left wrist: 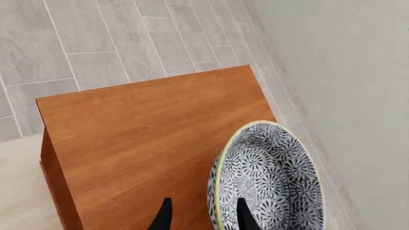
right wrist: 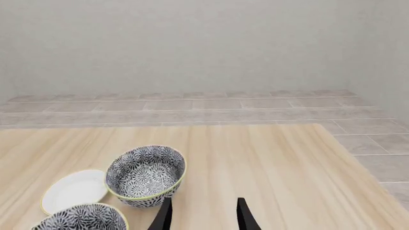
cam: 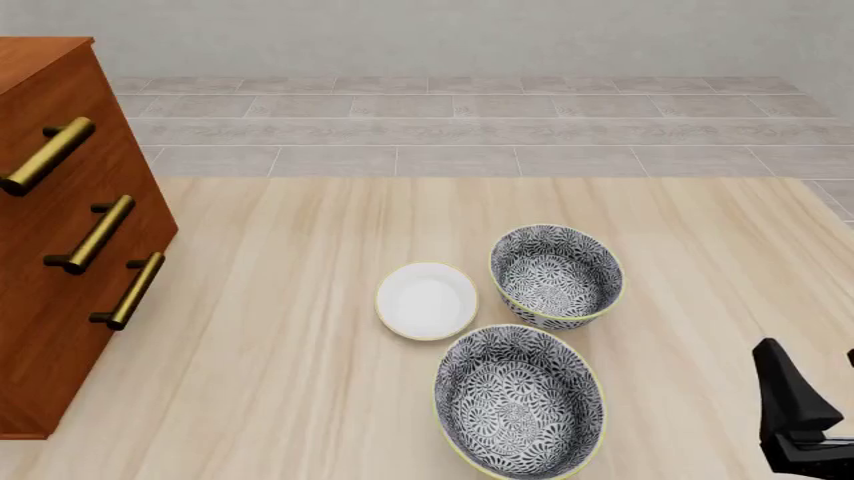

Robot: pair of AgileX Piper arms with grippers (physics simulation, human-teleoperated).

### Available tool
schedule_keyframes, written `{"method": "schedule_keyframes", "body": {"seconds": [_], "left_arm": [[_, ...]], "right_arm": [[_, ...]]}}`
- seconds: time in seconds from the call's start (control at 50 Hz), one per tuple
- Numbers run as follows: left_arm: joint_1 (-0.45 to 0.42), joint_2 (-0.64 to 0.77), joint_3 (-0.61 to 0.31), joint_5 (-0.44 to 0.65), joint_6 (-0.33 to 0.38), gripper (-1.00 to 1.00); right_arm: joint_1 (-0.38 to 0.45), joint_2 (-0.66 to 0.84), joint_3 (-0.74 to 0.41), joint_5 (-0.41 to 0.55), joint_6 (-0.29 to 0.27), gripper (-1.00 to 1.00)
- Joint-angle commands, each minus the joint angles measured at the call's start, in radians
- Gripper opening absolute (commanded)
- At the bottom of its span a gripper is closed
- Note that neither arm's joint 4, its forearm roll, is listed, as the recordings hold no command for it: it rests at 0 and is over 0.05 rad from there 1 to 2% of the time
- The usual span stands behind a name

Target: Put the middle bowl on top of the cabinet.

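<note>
On my left wrist camera the left gripper [left wrist: 203,215] has its two dark fingers open around the rim of the middle bowl [left wrist: 271,177], one finger inside, one outside. The bowl is upright over the flat top of the cabinet [left wrist: 147,139]; I cannot tell if it touches the wood. My right gripper [right wrist: 203,214] sits low over the table [cam: 294,300] with fingers apart, gripping nothing. On the table two more patterned bowls remain, the far bowl [cam: 557,274] and the near bowl [cam: 519,400], with the white dish [cam: 427,300] just beside them
</note>
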Motion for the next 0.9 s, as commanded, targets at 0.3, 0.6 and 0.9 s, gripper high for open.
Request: {"method": "schedule_keyframes", "body": {"seconds": [0.3, 0.6, 0.9], "left_arm": [[-0.011, -0.068, -0.012, 0.021, -0.009, 1.00], [-0.035, -0.115, -0.029, 0.044, -0.012, 1.00], [-0.074, -0.186, -0.005, 0.038, -0.013, 1.00]], "right_arm": [[0.002, 0.000, 0.000, 0.000, 0.000, 1.00], [0.001, 0.000, 0.000, -0.002, 0.001, 1.00], [-0.002, 0.000, 0.000, -0.004, 0.002, 1.00]]}}
